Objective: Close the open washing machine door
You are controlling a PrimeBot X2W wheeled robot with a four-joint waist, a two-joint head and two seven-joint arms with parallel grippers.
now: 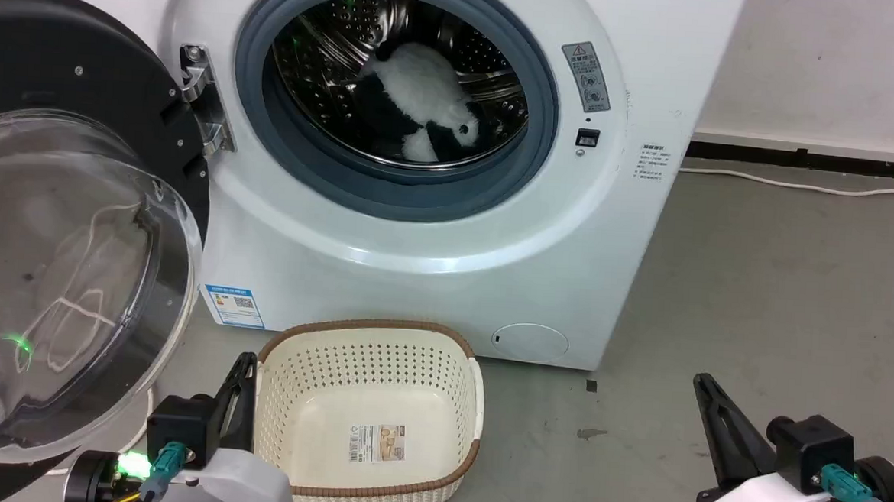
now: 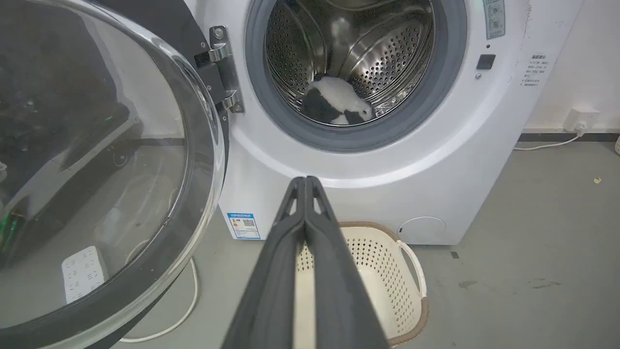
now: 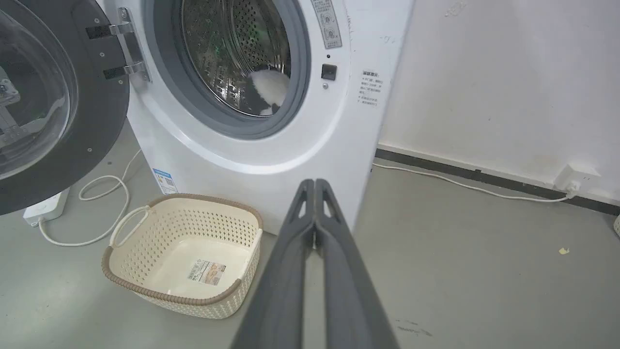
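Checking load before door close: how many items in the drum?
1: a black-and-white plush toy lies low in the steel drum, toward its front. More could be hidden behind the gasket at its lower lip.

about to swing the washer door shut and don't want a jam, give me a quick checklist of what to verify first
1. washing machine door hangs open at the left on its hinge: ok.
2. Plush toy lies wholly inside the drum, clear of the gasket: ok.
3. Left gripper shut, empty: ok.
4. Right gripper shut, empty: ok.
5. Left gripper touching the door: not ok, apart from it.
6. Basket low enough to clear the door's swing: cannot tell.
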